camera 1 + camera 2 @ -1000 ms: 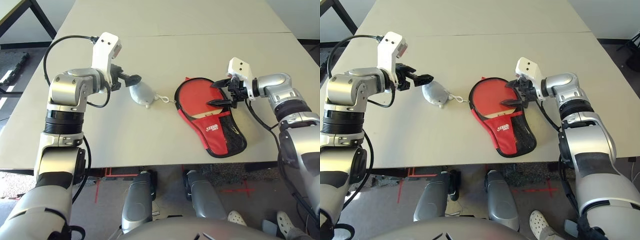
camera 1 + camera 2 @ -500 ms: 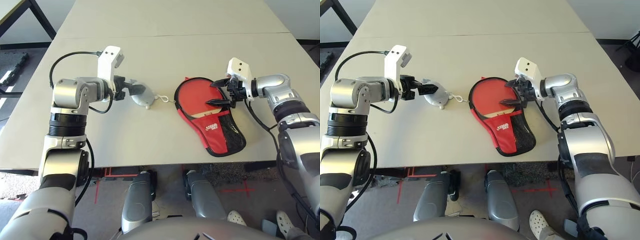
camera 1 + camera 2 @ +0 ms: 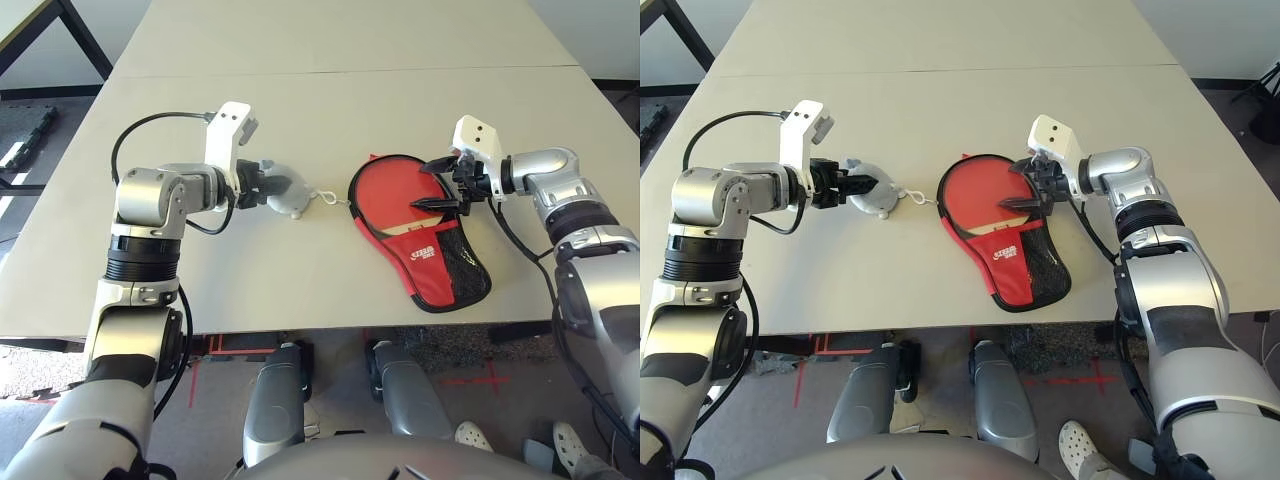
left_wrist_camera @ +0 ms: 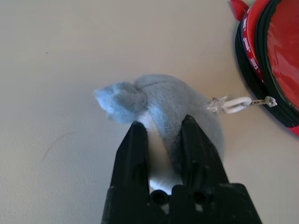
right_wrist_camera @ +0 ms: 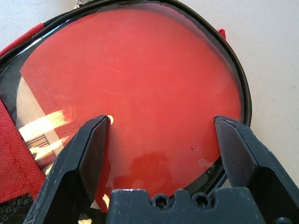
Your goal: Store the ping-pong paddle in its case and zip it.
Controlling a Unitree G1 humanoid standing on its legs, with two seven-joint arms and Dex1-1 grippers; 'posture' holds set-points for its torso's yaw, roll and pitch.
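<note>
With the case (image 3: 430,262) as landmark, our left tool (image 4: 159,123) is clamped on the grey plush charm (image 4: 180,105) beside it; we should pull gently along the zipper. Our right tool (image 5: 162,119) stands apart over the paddle (image 5: 140,84) inside. The tabletop edge (image 3: 330,329) runs near the case's narrow end; beyond its round end lies open room.

1. Both eye views looked forward-down from the head, sharing the pale flat table (image 3: 300,110).
2. Wrist views looked closely from behind the black two-fingered left gripper (image 4: 162,120) and right gripper (image 5: 162,117), sharing the red, black-edged fabric case (image 4: 268,56).
</note>
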